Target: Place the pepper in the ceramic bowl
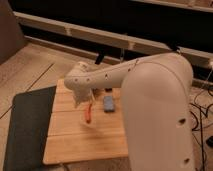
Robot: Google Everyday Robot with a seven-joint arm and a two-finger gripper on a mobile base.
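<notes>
Currently: pepper on board, gripper over the board's upper left part

Leftmost, a dark mat lies flat, its right edge meeting the wooden board. Over the board's upper left part, the gripper hangs below the end of the white arm. It is pale and partly masked by the arm, and it is partly open. The pepper lies on the board below and right of the gripper; contact between the two cannot be confirmed. A blue block rests just right of the pepper, apart from it. The arm's bulk covers the board's right side. Cables trail on the floor at far right.
</notes>
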